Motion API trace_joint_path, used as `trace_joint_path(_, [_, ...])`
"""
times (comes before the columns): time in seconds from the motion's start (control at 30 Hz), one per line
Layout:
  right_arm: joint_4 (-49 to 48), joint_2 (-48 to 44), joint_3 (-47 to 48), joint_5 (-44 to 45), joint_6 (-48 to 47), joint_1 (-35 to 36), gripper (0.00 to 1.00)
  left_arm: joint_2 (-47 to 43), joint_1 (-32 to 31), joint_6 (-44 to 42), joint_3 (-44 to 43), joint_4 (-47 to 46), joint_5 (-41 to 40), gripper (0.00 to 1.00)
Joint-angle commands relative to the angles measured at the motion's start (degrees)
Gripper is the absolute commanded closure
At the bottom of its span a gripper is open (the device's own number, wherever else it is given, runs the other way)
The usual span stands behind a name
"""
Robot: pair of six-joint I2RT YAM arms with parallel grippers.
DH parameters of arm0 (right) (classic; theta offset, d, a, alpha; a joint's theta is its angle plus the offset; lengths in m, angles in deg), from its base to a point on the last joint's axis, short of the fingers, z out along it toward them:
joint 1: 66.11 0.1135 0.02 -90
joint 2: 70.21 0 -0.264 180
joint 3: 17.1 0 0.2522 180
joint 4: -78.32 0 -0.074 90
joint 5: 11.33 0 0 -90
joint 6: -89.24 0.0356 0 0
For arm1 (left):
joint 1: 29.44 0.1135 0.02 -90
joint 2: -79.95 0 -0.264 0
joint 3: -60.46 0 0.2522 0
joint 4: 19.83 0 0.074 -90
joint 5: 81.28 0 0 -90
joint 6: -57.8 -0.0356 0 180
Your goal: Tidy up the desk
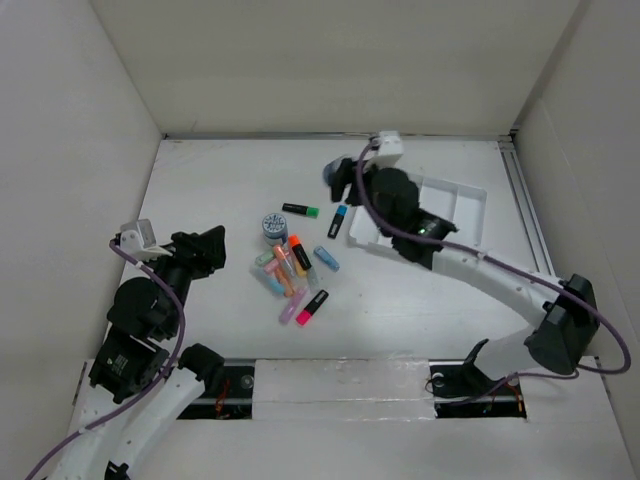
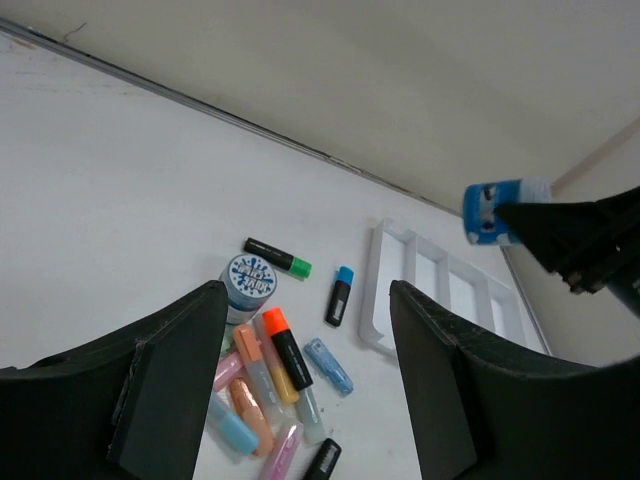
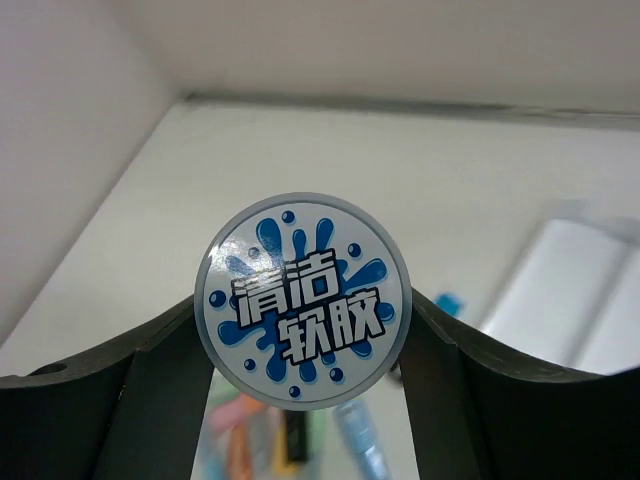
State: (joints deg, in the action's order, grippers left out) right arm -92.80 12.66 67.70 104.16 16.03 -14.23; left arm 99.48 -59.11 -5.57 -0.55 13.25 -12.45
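Beneath both arms, the large flat matte white desk (image 1: 200,180) is seen bordered by plain white walls, with a metal rail (image 1: 527,210) along its right edge. A white ribbed compartment tray (image 1: 465,205) is set on its right half. The right jaws are clamped on a round grey-rimmed tin with a blue splash label (image 3: 303,300), held above the desk beside the tray. The left jaws are held apart and empty, near a second round tin (image 1: 274,225) and a cluster of coloured highlighters (image 1: 292,272) at mid-desk.

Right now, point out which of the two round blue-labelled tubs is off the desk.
The tub in the right pincer, held up near the white tray. The other tub stands on the desk beside the markers.
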Motion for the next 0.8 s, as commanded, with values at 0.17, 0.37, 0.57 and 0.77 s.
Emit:
trace_joint_path(0.17, [1.72,-4.82,-8.03,-0.53,7.72,-27.77,0.49,-0.63,-0.12,-0.09,0.57,-2.17,1.13,0.38])
trace_joint_path(0.37, [3.21,1.32,-6.72,-5.19,8.25,-39.3,0.49,-0.11,-0.12,-0.18,0.66,-2.44,1.66,0.38])
trace_joint_path(0.57, [8.13,12.65,-0.65,-6.07,7.81,-42.38,0.49,0.42,-0.12,-0.27,0.66,-2.44,1.66,0.38])
trace_joint_path(0.77, [8.49,16.09,0.85,-5.64,8.78,-43.62,0.45,0.86,-0.12,-0.27,0.66,-2.52,1.66,0.38])
